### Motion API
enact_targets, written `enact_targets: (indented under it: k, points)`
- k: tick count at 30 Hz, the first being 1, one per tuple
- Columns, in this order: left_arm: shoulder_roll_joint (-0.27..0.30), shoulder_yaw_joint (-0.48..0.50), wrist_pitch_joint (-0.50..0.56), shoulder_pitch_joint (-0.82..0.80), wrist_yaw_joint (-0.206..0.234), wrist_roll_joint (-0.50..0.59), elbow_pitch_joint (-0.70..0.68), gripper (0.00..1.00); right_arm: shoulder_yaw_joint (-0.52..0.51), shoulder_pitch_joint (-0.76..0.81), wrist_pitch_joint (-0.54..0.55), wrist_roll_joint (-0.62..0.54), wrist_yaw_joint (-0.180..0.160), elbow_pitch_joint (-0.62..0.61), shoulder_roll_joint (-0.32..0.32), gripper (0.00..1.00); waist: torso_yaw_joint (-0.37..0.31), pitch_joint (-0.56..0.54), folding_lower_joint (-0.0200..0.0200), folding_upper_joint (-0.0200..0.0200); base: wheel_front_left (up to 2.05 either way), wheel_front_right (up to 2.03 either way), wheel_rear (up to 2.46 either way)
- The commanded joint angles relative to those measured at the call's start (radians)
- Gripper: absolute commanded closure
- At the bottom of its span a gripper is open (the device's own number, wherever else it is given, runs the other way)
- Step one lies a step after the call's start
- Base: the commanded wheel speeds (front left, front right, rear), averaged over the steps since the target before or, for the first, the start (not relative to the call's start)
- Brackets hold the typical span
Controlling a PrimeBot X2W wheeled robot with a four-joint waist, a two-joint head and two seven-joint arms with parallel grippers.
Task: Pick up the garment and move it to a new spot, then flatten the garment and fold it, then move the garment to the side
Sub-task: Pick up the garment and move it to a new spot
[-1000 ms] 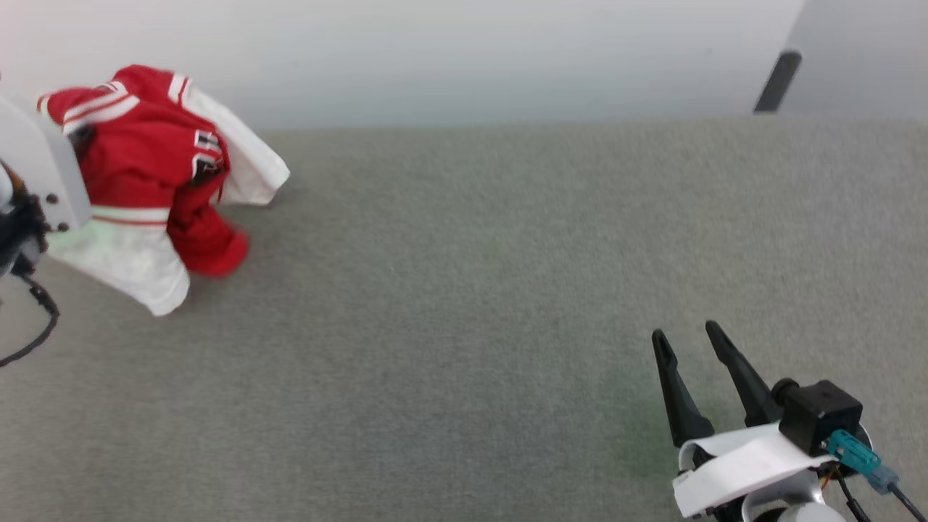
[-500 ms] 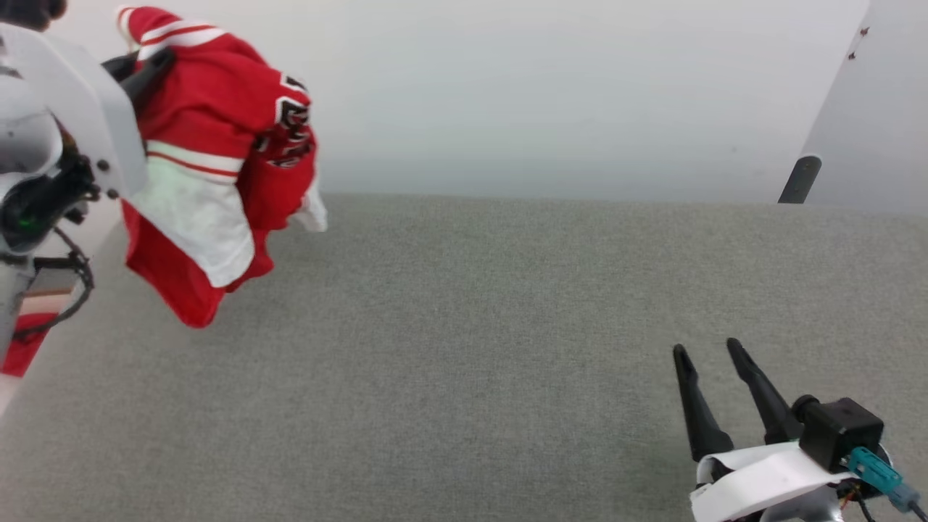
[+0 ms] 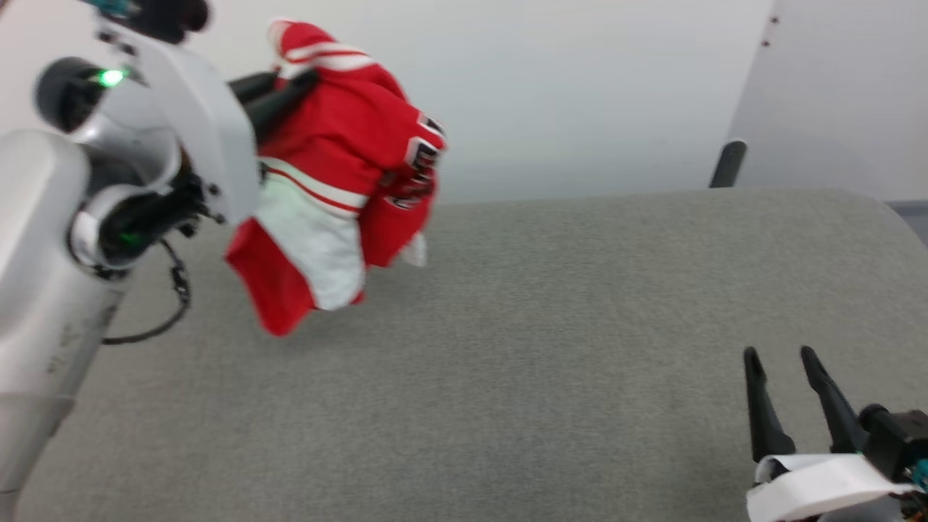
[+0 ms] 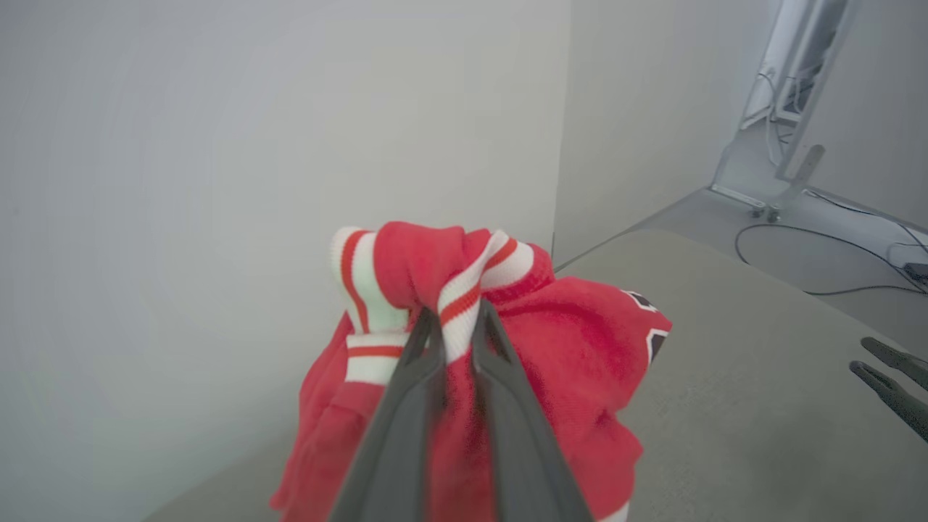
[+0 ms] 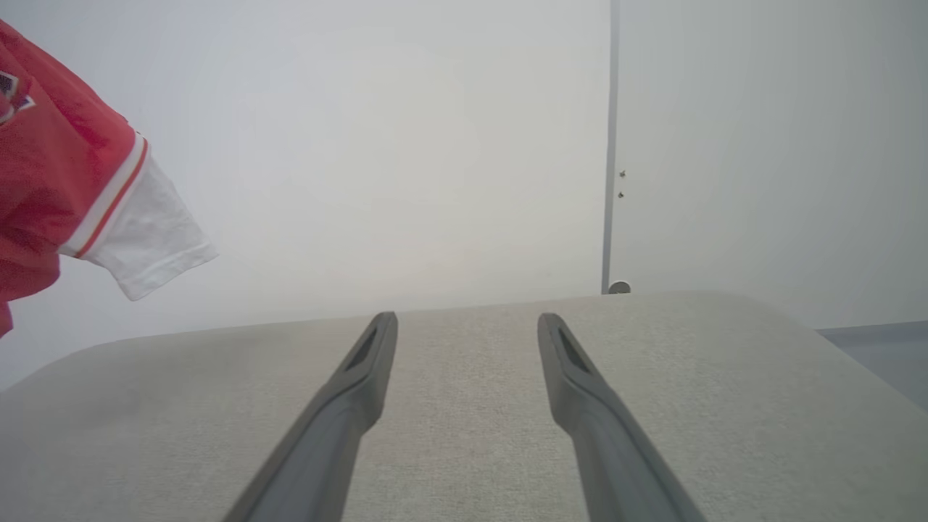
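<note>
**Status: shirt hanging from left gripper, right gripper empty**

Head view: left gripper at upper left, fingers clamped on the striped collar trim of the shirt; shirt is bunched and hangs below and right of the fingers, over the far left part of the grey table; white sleeve with a red-white band faces the camera, red body folded around it; black-white lettering on the right side of the bundle, too crumpled to read; lowest red corner looks just off the table top, faint shadow under it; pale left arm runs down the left edge, green light lit near the wrist, black cable looping below; right gripper at lower right, well apart from the shirt, fingers spread, nothing between them; plain white wall behind.

Left wrist view: the two fingers nearly together, ribbed red-white trim pinched between the tips; rest of the shirt drapes around and under them; table below right; right gripper's fingertips at the right edge; floor cables and a metal stand foot beyond the table.

Right wrist view: fingers wide apart, empty, pointing across the table at the wall; white sleeve and red body at the upper left edge, above table level, well away from the fingers.
</note>
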Motion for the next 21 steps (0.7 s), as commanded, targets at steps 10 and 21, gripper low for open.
enact_targets:
  k: [10,21]
  points:
    - [-0.108,-0.064,0.034,0.017,0.007,-0.038,-0.043,1.0,-0.081,0.033,0.005,-0.008,0.0,-0.027,0.001,0.0,-0.096,0.033,0.0,0.0,0.0,0.0,0.0]
    - [-0.13,-0.145,0.044,0.121,0.008,-0.027,-0.016,1.0,-0.07,0.009,-0.016,0.018,0.0,-0.006,0.001,0.0,-0.128,0.096,0.0,0.0,0.0,0.0,0.0]
